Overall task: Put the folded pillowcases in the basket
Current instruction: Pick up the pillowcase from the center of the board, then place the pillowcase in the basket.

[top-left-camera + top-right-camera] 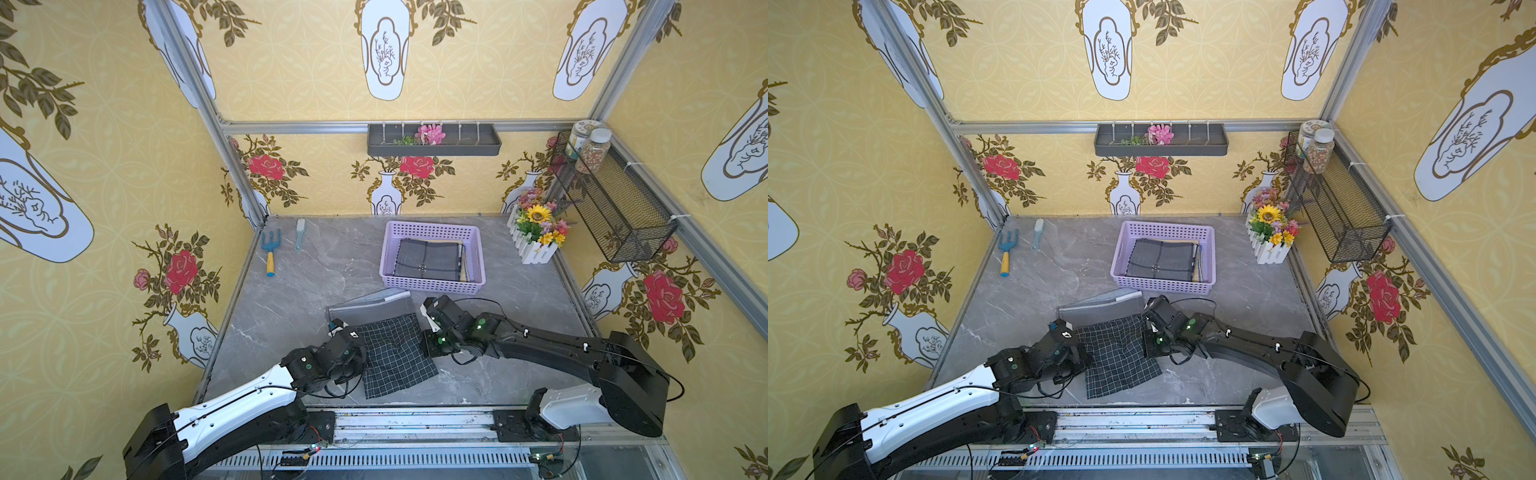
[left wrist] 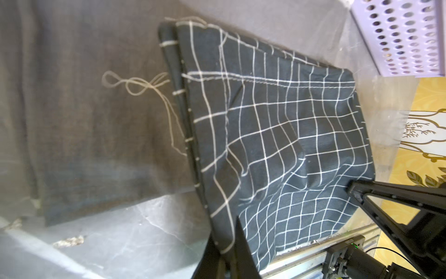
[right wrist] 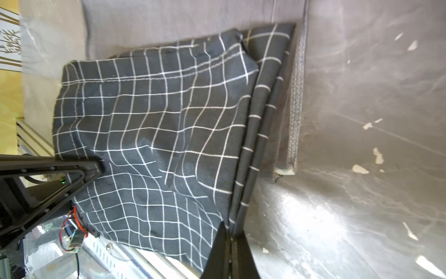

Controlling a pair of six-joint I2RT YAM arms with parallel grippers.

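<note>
The folded pillowcase is dark cloth with a white grid. It lies slack between my two grippers at the table's front middle. My left gripper is shut on its left edge. My right gripper is shut on its right edge. The cloth wrinkles between the two grips. The lilac perforated basket stands just behind, with a dark folded cloth lying in it.
A plain grey folded cloth lies on the table under the pillowcase's far edge. A garden fork and a brush lie at the back left. A flower box stands at the back right under a black mesh wall basket.
</note>
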